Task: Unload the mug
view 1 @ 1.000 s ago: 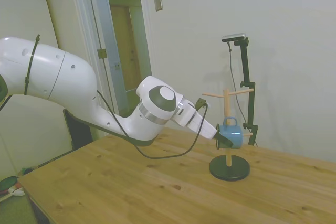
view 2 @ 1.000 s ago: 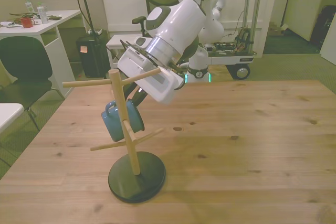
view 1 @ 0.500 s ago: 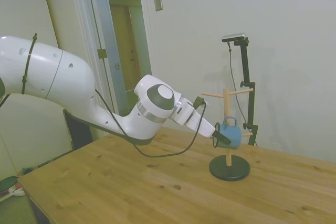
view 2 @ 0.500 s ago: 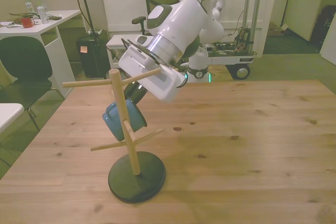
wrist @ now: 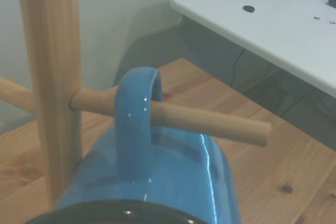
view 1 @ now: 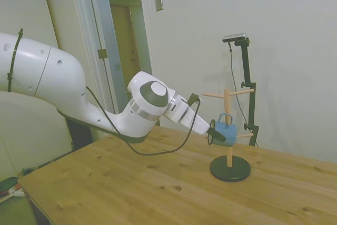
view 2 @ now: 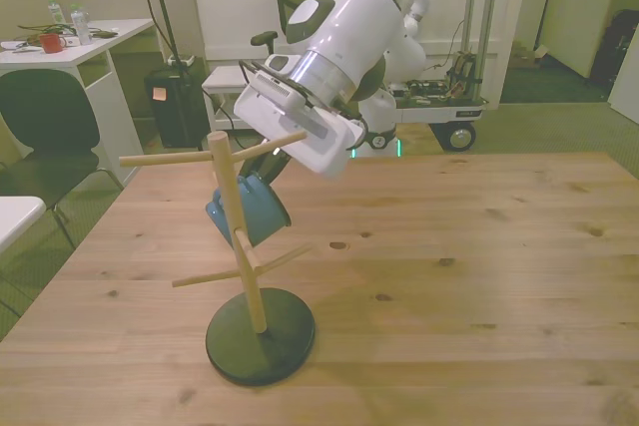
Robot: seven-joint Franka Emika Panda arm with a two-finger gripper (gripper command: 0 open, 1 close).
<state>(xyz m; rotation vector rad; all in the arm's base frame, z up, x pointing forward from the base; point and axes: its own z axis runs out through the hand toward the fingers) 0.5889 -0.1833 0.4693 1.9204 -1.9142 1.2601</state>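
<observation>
The light-blue mug (view 1: 225, 131) (view 2: 250, 209) hangs tilted on the wooden mug tree (view 1: 227, 110) (view 2: 236, 236). Its loop handle (wrist: 134, 124) is still threaded over one peg (wrist: 210, 121), close to the post (wrist: 50, 77). My gripper (view 1: 215, 133) (view 2: 266, 179) reaches in from the side view's left and is shut on the mug at its dark rim. In the front view the fingers show between the white wrist body and the mug. The tree's black round base (view 1: 229, 168) (view 2: 260, 336) rests on the table.
Other bare pegs (view 2: 160, 159) (view 2: 210, 274) stick out of the tree above and below the mug. The wooden table (view 2: 459, 276) stretches to the front view's right. Beyond the table stand a white desk (view 2: 70, 42), a dark chair (view 2: 40, 122) and a robot cart (view 2: 439, 97).
The arm has drawn back toward the side view's left. The mug has risen a little and slid outward along its peg, away from the post, tilting more.
</observation>
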